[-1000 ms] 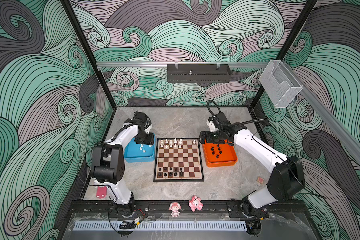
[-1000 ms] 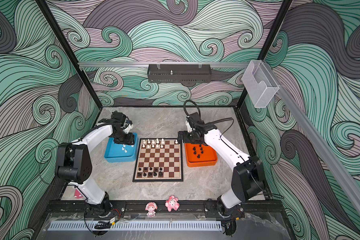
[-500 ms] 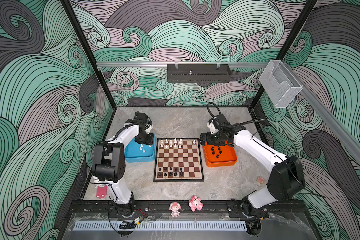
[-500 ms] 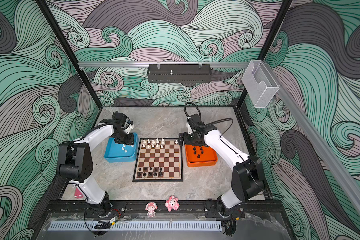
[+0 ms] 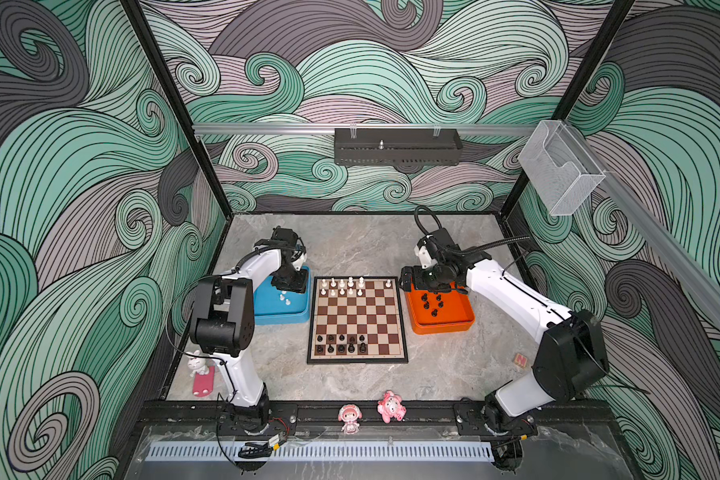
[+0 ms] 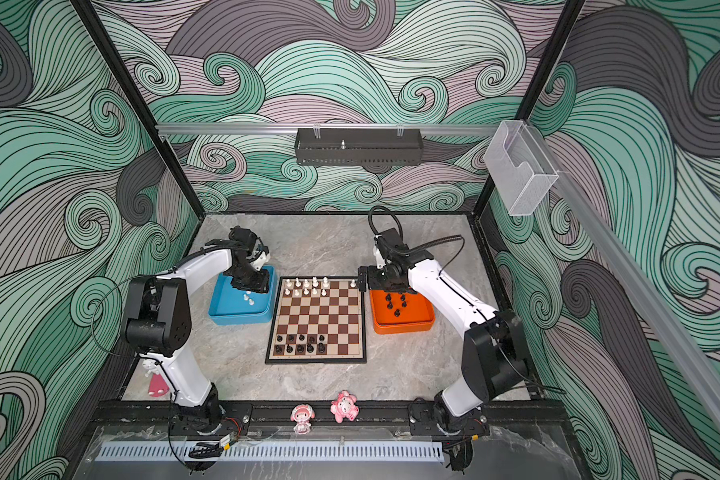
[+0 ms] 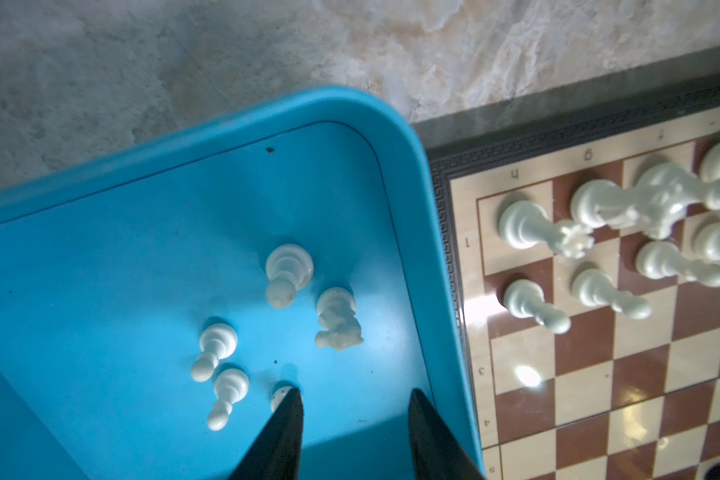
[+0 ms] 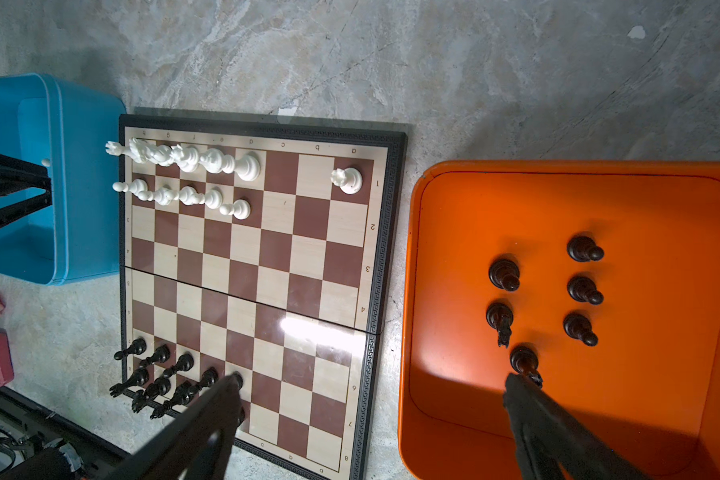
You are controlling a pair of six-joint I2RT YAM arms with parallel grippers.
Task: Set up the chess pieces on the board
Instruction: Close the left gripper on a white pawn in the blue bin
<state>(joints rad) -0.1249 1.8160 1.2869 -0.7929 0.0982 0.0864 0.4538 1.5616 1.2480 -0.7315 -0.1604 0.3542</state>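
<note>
**Left tool over blue tray, right tool spread beside board**

Grey marbled worktop [image 5: 350, 245] is sitting inside a cell with swirl-patterned walls [image 5: 80, 166]. The board [image 5: 358, 316] is lying flat at centre, blue tray [image 5: 281, 319] just beside its left edge, orange tray [image 5: 441, 329] just beside its right. Middle ranks are lying bare.

White pieces [image 5: 350, 286] are standing upright on the far two ranks and black pieces [image 5: 341, 344] on the near two, with the right-hand squares mostly open.

Left tool [image 7: 354, 392] is hovering over the blue tray, fingers partway apart and nothing between them. Loose white pieces [image 7: 287, 274] are sitting just beside it, one half hidden by a fingertip.

Right tool [image 8: 375, 380] is hanging spread wide and empty, with six loose black pieces [image 8: 504, 274] standing upright in the orange tray
</note>
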